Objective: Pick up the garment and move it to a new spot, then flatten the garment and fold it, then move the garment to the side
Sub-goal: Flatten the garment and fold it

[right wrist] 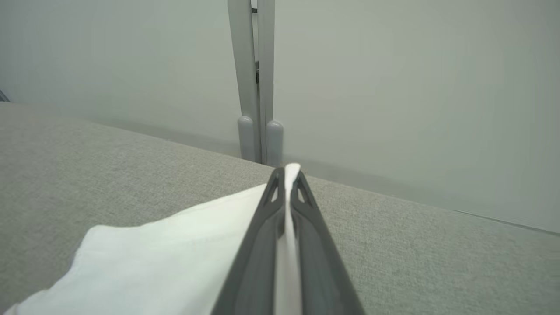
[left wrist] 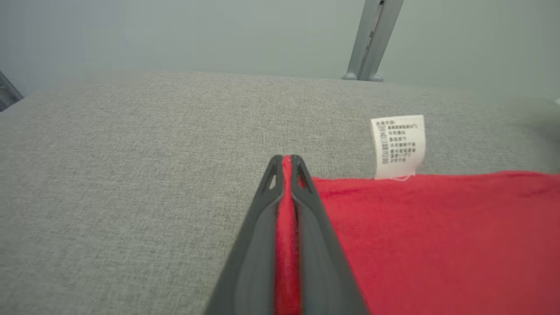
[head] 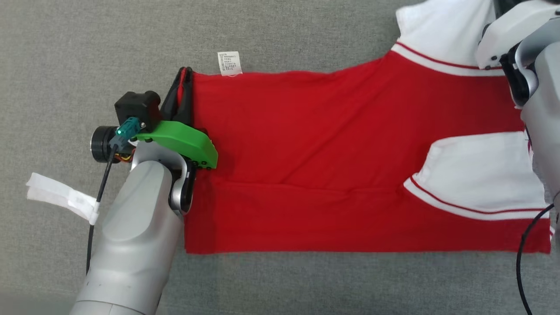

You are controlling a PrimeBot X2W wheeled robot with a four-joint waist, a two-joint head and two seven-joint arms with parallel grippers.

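**A:** What is the garment (head: 328, 153) like?

**B:** A red shirt, spread flat on the grey cloth (head: 280, 26), its long side running left to right. A crease runs along its near part.

**A:** Sleeves?

**B:** White, both at the right end. One sleeve (head: 481, 175) lies folded over the red body. The other sleeve (head: 442, 30) sticks out on the far side. Each has a white band with a thin red stripe.

**A:** The label (head: 229, 63)?

**B:** White, on the far edge near the left corner, lying outward.

**A:** Is it free?

**B:** No. The left gripper (left wrist: 286, 161) pinches the far left corner, and the right gripper (right wrist: 288, 169) pinches white fabric.
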